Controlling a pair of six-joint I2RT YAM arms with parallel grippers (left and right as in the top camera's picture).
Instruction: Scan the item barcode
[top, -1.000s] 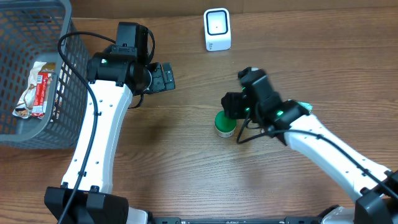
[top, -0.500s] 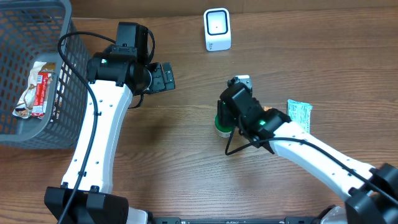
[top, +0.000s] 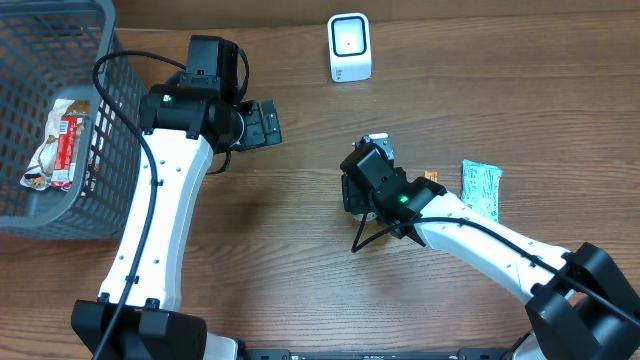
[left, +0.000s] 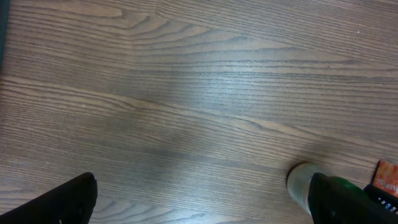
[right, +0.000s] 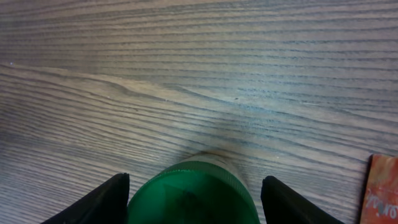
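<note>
The item is a small jar with a green lid (right: 193, 196) standing on the wooden table. My right gripper (right: 198, 202) hangs over it, open, one finger on each side of the lid. The left finger (right: 106, 202) is close against the lid and the right finger (right: 292, 202) stands apart from it. From overhead the right gripper (top: 358, 190) hides the jar. In the left wrist view the jar (left: 303, 183) shows at the lower right. My left gripper (top: 262, 124) is open and empty, off to the upper left. The white scanner (top: 349, 47) stands at the back.
A grey wire basket (top: 100, 110) at the left holds a snack packet (top: 60, 140). A teal packet (top: 481, 188) and a small orange packet (top: 430, 177) lie right of the jar. The right arm's cable (top: 365, 235) loops down in front of the jar.
My right gripper has swung left and come down over the jar, now hiding it from overhead and uncovering the teal packet. The left arm has not moved.
</note>
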